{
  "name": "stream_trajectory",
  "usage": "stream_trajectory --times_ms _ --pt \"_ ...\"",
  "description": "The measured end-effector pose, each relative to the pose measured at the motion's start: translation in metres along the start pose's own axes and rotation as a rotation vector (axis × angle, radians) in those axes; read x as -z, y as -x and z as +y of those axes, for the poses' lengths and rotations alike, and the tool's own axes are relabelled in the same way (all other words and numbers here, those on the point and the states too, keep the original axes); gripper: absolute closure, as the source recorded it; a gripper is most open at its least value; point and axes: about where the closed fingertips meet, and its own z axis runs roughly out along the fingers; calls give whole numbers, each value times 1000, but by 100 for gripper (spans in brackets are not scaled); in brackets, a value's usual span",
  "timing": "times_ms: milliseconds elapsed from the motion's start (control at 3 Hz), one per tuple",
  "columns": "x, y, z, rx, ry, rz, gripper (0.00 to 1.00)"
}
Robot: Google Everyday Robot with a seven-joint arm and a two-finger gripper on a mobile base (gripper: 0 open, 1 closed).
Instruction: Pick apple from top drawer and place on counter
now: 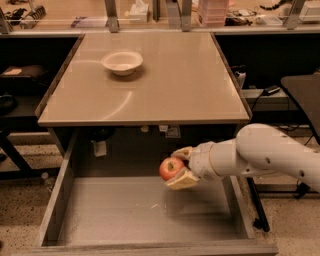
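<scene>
The small red apple (170,168) is held between the tan fingers of my gripper (177,167), which is shut on it. The white arm reaches in from the right. The apple hangs above the floor of the open grey top drawer (125,210), toward its back right part, just below the front edge of the counter (175,85). The drawer is pulled fully out and a few small things lie in its shaded back part.
A white bowl (122,62) stands on the counter at the back left. A cluttered bench (150,12) runs along the back. A dark chair or stand (302,92) is at the right. Speckled floor lies on both sides of the drawer.
</scene>
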Motion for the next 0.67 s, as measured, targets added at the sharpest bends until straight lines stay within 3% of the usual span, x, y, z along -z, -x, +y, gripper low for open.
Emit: stream_trajectory --times_ms 667 --pt "140 47 -57 77 -204 -8 100"
